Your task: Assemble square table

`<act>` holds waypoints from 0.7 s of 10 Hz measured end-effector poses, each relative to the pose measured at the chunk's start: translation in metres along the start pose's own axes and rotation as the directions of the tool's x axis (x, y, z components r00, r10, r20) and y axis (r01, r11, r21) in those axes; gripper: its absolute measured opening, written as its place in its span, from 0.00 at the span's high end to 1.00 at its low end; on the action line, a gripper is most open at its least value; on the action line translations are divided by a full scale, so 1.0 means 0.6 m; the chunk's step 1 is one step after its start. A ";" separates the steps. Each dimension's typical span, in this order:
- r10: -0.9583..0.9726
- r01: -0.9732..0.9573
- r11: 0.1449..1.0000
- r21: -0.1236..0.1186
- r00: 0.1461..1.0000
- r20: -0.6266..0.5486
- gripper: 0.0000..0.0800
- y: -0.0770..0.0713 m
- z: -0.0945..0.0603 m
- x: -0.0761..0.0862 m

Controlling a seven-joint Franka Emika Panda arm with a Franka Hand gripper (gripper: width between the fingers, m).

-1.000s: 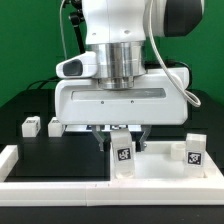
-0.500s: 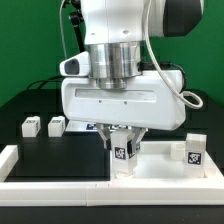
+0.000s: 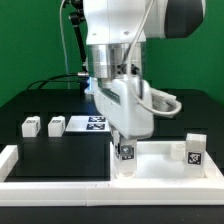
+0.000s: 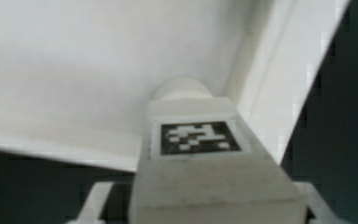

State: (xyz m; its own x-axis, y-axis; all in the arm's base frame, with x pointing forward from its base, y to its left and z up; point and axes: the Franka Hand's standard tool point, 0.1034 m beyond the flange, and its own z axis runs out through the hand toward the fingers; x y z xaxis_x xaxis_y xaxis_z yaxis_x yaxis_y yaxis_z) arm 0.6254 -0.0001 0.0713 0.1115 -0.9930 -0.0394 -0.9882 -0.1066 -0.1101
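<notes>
Two of the four small white tagged leg blocks are at the large white square plastic tabletop slab (image 3: 165, 165) with its raised rim. The slab lies on the black table (image 3: 60, 150) toward the exterior view's right, just behind the long white border rail (image 3: 60, 190). One of them, the far leg block (image 3: 193, 151), stands upright near the slab's corner on the exterior view's right and looks seated, though whether it is tightened cannot be told. The other, the near leg block (image 3: 124, 153), stands upright at the corner toward the exterior view's left, and the gripper (image 3: 124, 146) is clamped on its upper part. In the wrist view its black-and-white tag (image 4: 197, 140) faces the camera and its far end sits just beside the raised rim. I judge this to be the second leg being fixed, so the job is not quite half done. Two loose leg blocks remain, one (image 3: 31, 127) and its neighbour (image 3: 56, 125), side by side on the table well to the left, near the marker board (image 3: 92, 124). The slab looks smooth, matte, rigid and clean.
</notes>
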 end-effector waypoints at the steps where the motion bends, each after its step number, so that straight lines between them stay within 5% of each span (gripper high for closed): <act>1: 0.138 -0.139 0.990 0.011 0.990 0.030 0.64 0.002 0.000 0.002; 5: 0.184 -0.185 0.983 0.009 0.982 0.043 0.64 0.003 0.001 0.003; 7: -0.105 0.105 0.994 0.016 0.994 0.004 0.27 -0.011 -0.006 -0.015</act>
State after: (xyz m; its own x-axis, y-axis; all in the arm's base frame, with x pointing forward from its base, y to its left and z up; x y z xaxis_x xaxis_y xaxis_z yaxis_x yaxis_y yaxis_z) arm 0.6307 0.0091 0.0758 0.2152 -0.9760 -0.0319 -0.9692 -0.2095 -0.1294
